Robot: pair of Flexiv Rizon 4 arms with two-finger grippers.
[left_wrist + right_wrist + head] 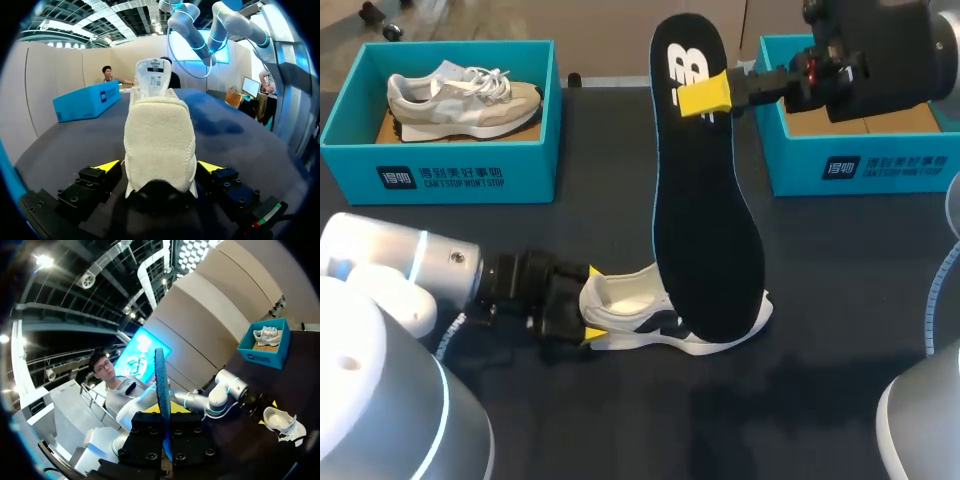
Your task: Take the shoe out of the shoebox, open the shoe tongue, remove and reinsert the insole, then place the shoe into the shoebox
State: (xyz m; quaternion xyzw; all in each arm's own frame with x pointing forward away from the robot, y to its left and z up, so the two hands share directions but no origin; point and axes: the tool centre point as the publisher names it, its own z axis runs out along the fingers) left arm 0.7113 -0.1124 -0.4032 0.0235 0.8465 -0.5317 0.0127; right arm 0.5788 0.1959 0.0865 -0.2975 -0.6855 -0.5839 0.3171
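White shoe (670,325) on its sole; black insole (705,200) upright — lower end overlapping shoe

Place: a robot demo stand, I'd say.
Rig: my left arm (410,265) and right arm (880,50) work one dark surface (840,300).
Stock: teal left shoebox (440,165) holding a sneaker (460,100); matching right shoebox (860,165).

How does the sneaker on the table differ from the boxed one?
The table sneaker stands on the dark tabletop, heel clamped by the left gripper; the boxed sneaker lies untouched in its blue shoebox. The table sneaker's front hides behind the black insole in the right gripper; the boxed sneaker shows whole, laces included. Both are pale with white soles.
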